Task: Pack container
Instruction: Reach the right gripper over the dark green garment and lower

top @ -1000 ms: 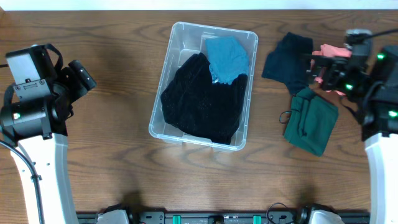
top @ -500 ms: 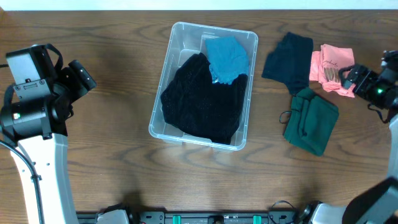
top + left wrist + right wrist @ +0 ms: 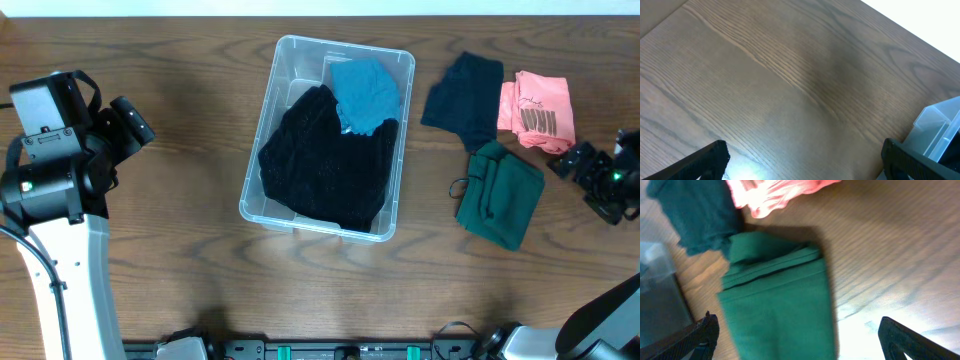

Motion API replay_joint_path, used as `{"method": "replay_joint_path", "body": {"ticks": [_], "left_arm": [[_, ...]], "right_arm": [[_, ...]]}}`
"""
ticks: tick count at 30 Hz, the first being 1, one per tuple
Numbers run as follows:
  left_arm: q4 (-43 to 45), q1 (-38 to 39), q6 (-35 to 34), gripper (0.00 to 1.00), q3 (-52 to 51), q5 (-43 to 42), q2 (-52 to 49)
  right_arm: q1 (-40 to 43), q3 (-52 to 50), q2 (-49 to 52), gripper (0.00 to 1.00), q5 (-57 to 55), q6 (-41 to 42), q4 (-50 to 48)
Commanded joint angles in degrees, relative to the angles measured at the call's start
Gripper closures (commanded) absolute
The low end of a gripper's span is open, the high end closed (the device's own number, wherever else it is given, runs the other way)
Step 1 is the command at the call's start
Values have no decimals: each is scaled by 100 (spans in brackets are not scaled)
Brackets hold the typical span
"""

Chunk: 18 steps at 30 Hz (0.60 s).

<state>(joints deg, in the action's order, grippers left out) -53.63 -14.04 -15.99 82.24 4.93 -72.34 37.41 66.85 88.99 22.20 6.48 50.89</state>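
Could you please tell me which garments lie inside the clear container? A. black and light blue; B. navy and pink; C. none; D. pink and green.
A: the black garment and the light blue garment lie in the container, while the pink garment, green garment and navy garment rest on the table beside it.

Clear, colourless plastic container, with a black garment and a teal-blue cloth. Dark navy cloth, salmon-pink cloth printed with dark lettering, and deep green cloth. Mid-brown desk streaked with darker wood grain.
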Motion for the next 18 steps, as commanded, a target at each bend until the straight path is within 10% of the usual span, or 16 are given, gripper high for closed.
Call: {"method": "replay_joint_path", "body": {"ticks": [1,18], "left_arm": [[-13,-20,116,2,-26,70,-24],[-13,-20,116,2,-26,70,-24]], "right_arm": [[256,-387,13,1,70,-289,-319],[382,-1270,1740,1,1773,-1598,-1388]]}}
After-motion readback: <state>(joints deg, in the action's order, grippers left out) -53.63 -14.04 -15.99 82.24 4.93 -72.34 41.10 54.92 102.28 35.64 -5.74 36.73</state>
